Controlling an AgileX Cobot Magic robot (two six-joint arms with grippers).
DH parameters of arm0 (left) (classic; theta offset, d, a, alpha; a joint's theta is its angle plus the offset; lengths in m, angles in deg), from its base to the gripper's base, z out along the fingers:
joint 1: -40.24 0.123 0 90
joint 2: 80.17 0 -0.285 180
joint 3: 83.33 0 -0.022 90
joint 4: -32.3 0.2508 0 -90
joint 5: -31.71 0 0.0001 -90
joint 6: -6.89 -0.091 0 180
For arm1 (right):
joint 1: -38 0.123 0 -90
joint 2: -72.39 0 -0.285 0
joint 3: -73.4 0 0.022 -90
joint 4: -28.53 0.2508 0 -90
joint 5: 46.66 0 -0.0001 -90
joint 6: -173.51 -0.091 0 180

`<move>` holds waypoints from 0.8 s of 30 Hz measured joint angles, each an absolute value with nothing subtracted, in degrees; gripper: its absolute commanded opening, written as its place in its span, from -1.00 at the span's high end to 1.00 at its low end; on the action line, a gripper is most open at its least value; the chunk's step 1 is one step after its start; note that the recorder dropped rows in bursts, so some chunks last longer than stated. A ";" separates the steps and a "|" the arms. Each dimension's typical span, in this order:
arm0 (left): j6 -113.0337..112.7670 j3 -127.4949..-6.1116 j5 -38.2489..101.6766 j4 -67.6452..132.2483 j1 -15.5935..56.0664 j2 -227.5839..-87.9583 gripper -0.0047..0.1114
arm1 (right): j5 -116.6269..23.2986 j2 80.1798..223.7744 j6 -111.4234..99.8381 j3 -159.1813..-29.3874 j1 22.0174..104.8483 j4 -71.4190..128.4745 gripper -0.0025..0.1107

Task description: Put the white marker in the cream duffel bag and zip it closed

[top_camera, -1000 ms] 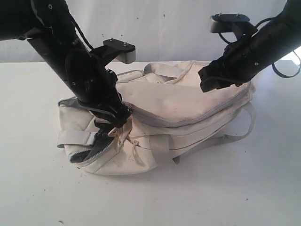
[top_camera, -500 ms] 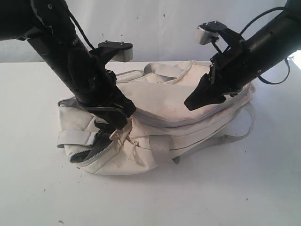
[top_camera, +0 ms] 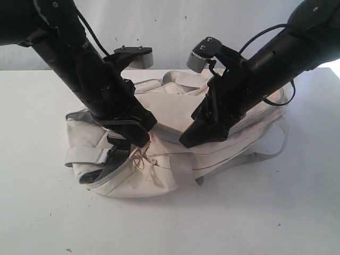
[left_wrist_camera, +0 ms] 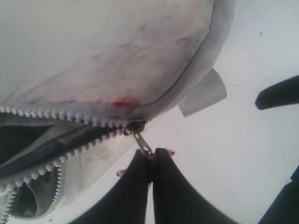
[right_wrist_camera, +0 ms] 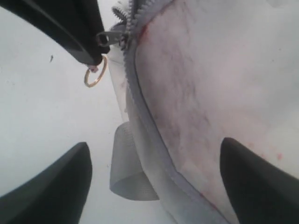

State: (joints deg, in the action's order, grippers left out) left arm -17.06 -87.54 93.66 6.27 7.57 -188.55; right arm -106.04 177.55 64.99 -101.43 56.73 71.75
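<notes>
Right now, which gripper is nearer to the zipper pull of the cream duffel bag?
Left. The left gripper is shut on the zipper pull itself. The right gripper is open, over the closed zipper stretch of the cream duffel bag, apart from the pull.

Looks like a robot lab here: bare white table [top_camera: 42,212], plain white backdrop [top_camera: 186,32], black robot arms [top_camera: 90,79] overhead.

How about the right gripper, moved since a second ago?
Yes. The right gripper moved leftward across the cream duffel bag, toward the left gripper pinching the zipper pull.
</notes>
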 measured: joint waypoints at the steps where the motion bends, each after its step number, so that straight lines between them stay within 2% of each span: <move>1: -17.21 -87.54 93.66 6.00 7.57 -188.55 0.92 | -105.80 177.55 65.09 -101.43 56.73 71.75 -0.29; 16: -18.70 -87.54 94.09 1.89 7.57 -188.55 0.92 | -103.94 179.39 65.09 -101.43 56.88 72.54 -0.28; 24: -18.70 -87.54 94.09 1.60 7.57 -188.55 0.92 | -103.20 181.71 66.19 -100.84 56.88 72.54 -0.11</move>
State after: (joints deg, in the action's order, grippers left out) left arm -18.70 -87.54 94.09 1.60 7.57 -188.55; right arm -103.20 181.71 66.19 -100.84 56.88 72.54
